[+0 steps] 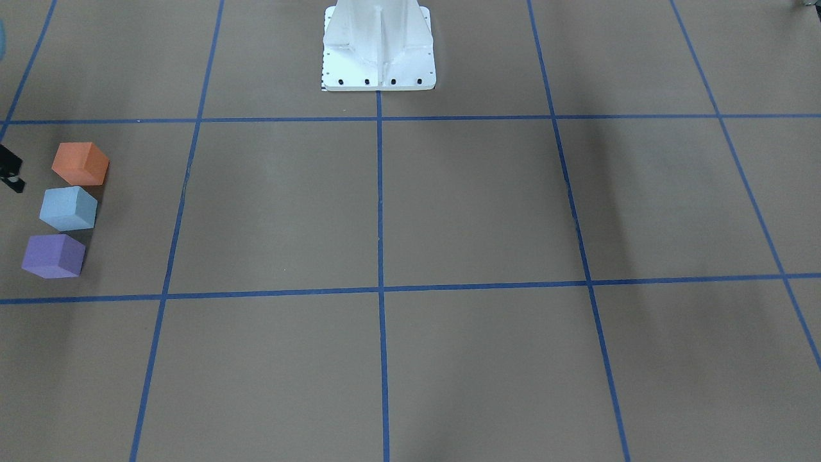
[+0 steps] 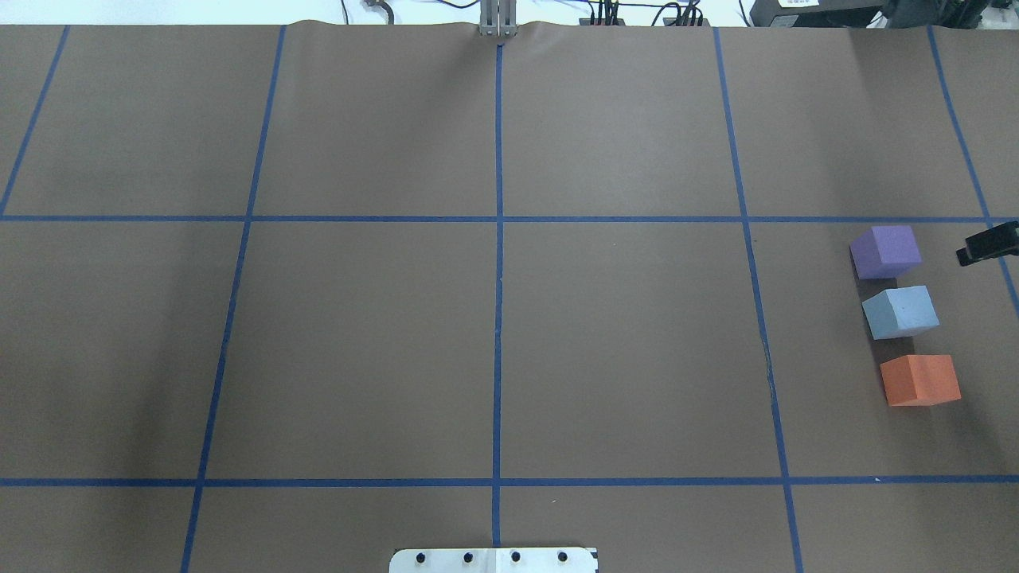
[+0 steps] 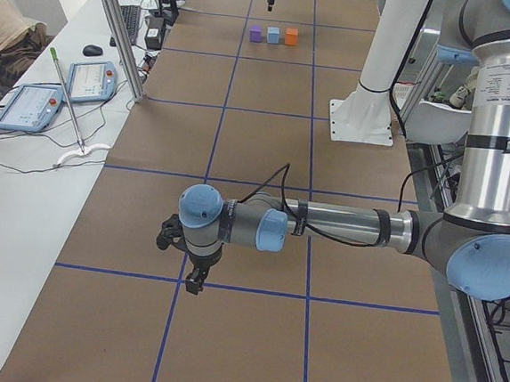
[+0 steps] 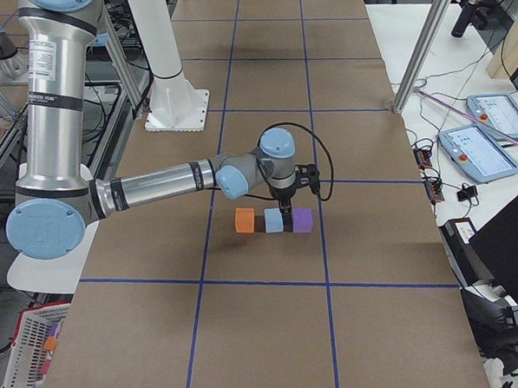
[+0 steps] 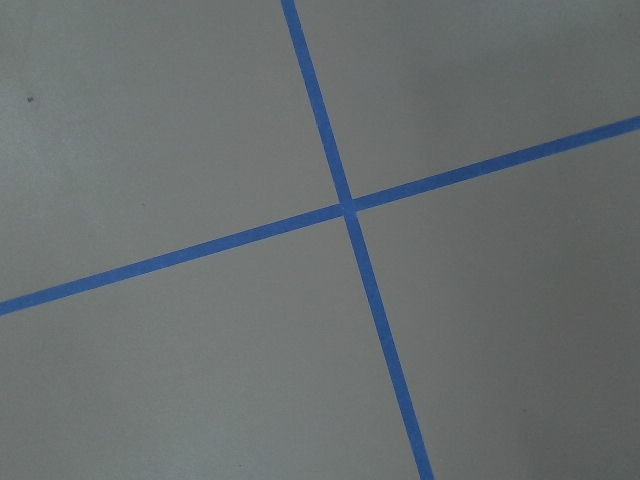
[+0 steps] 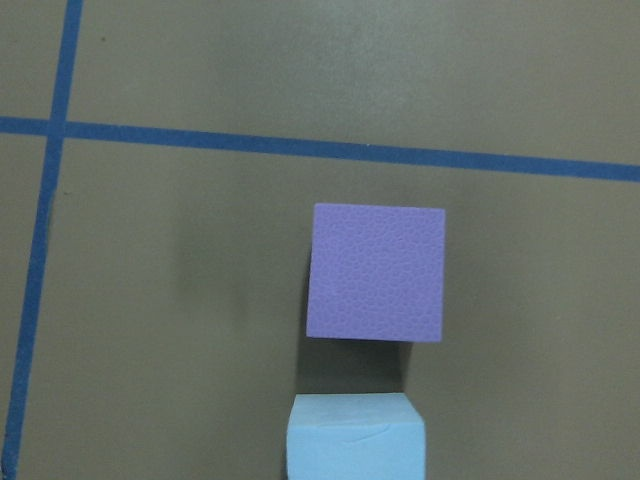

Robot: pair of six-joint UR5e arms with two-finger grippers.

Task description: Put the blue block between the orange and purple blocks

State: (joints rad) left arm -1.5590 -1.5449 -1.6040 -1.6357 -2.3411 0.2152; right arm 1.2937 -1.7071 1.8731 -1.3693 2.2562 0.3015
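The orange block [image 2: 920,380], the blue block [image 2: 899,312] and the purple block [image 2: 885,251] stand in a row on the brown table, the blue one in the middle with small gaps on either side. They also show in the front view: orange [image 1: 80,163], blue [image 1: 68,208], purple [image 1: 53,255]. My right gripper [image 2: 987,243] hangs just beside and above the row near the purple block. Only a black part of it shows, so I cannot tell its state. It holds nothing visible. The right wrist view shows the purple block [image 6: 376,272] and the blue block [image 6: 354,437]. My left gripper [image 3: 195,280] is far away; I cannot tell its state.
The table is covered in brown paper with a blue tape grid [image 2: 499,219]. The white robot base [image 1: 378,48] stands at the robot's edge. The left wrist view shows only a tape crossing [image 5: 347,207]. Tablets and cables lie on a side bench [image 3: 58,93].
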